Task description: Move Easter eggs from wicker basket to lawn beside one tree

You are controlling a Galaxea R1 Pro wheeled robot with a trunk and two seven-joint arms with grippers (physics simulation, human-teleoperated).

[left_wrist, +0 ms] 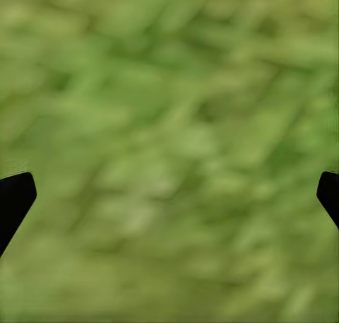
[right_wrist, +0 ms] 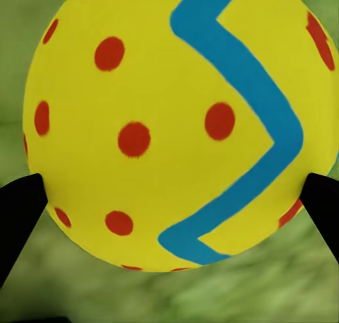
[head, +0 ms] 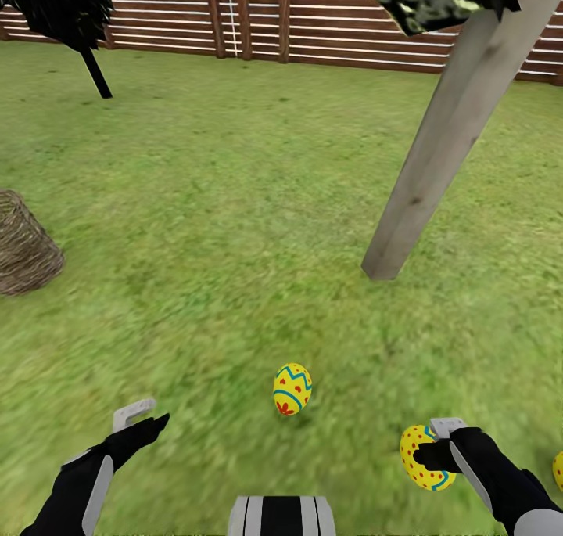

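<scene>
Holding a spotted egg (head: 422, 458) in our right gripper (head: 435, 451), its fingertips pressed to either side of the shell, we should lower it close to the lawn (head: 234, 207) before letting go, so it settles near the leaning pale trunk (head: 446, 137) rather than rolling off. Our left gripper (head: 141, 420) hangs wide and empty over grass, one egg (head: 292, 389) lies on the lawn between the arms, and a yellow sliver at the right edge (head: 558, 470) looks like the third. We see the basket (head: 23, 246) standing upright well to the left.
</scene>
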